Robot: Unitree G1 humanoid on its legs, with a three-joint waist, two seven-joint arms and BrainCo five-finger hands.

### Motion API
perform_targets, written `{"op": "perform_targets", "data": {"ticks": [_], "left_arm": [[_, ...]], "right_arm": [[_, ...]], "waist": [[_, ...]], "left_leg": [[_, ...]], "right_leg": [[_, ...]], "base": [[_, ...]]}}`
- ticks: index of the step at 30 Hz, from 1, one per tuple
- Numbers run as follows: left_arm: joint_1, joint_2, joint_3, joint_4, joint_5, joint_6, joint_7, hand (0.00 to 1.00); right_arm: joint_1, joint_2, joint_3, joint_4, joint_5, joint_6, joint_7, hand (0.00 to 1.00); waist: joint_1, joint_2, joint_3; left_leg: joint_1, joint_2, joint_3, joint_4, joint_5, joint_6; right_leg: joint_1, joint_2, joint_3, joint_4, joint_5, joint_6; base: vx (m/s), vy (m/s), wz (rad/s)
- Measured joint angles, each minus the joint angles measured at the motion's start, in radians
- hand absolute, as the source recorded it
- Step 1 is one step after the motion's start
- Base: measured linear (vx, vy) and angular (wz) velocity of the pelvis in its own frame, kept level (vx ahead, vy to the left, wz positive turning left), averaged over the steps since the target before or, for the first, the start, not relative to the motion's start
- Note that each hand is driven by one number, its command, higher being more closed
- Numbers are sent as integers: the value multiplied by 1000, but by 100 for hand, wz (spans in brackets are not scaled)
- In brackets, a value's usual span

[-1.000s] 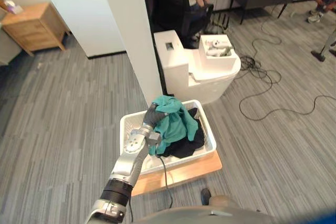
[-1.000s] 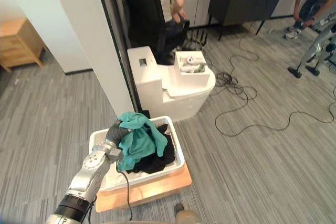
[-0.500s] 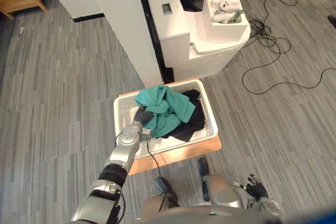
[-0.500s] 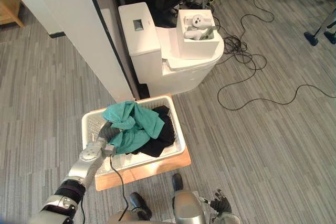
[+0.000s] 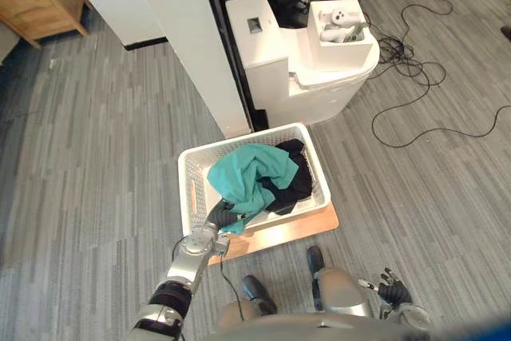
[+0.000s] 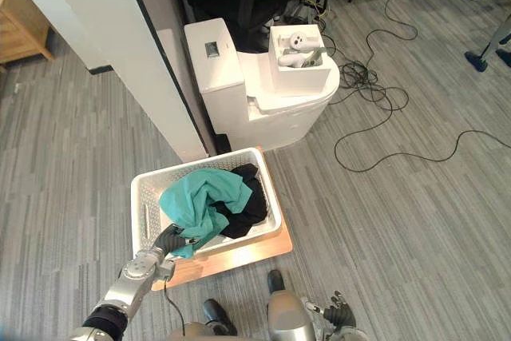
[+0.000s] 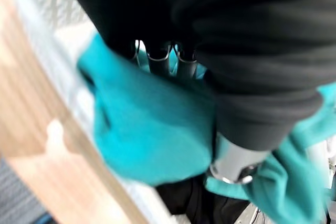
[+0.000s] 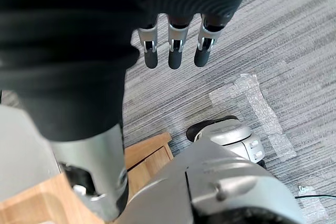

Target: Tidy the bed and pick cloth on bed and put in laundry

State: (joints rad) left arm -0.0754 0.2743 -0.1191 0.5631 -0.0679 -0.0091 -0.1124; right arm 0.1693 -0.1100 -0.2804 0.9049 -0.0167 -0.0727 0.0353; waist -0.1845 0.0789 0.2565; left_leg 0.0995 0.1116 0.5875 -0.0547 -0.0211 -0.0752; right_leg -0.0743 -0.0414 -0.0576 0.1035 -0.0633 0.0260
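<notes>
The teal cloth (image 5: 251, 173) has sunk into the laundry basket (image 5: 194, 197). The left hand (image 5: 222, 216) is buried in it, its hold impossible to tell, so release likely remains.

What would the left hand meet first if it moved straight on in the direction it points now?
The teal cloth: the left hand, at the near rim of the white basket, points into it and seems to touch it. Beyond that probably lies the black cloth, though depth is unclear.

The left hand (image 7: 158, 62) is sunk into a teal cloth (image 7: 147, 129) — its folds bunch on either side of the hand. Just below lies a black garment (image 7: 185, 203); beside the hand runs the white basket (image 7: 58, 30) wall — beyond it a wooden board (image 7: 37, 145).
</notes>
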Motion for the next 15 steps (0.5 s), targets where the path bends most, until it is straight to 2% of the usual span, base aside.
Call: {"op": "perform_targets", "data": {"ticks": [5, 7, 12, 15], "left_arm": [[25, 80, 130, -103, 0, 3, -22, 0], [37, 116, 174, -141, -1, 3, -55, 0], [68, 135, 183, -166, -2, 3, -136, 0], [97, 135, 197, -220, -42, 1, -170, 0]], "right_arm": [[65, -7, -44, -4, -8, -2, -1, 0], [92, -7, -62, -4, -10, -2, -1, 0], [123, 1, -89, -7, -46, -3, -1, 0], [124, 21, -120, -7, -47, -16, 0, 0]], "waist": [[9, 24, -19], [14, 28, -36], [35, 28, -77], [41, 20, -96]], "left_leg": [[40, 1, -20, -14, 0, 0], [42, 0, -25, -15, 0, 0], [59, 3, -34, -16, 0, 0], [69, 5, -39, -15, 2, 1]], "right_leg": [[57, 2, -21, -27, 0, 0], [65, 1, -28, -32, 0, 0], [91, 2, -39, -37, -2, -2], [102, 3, -43, -37, -2, -2]], "base": [[19, -5, 12], [5, 4, 8], [-12, 3, 6], [-37, -5, 4]]}}
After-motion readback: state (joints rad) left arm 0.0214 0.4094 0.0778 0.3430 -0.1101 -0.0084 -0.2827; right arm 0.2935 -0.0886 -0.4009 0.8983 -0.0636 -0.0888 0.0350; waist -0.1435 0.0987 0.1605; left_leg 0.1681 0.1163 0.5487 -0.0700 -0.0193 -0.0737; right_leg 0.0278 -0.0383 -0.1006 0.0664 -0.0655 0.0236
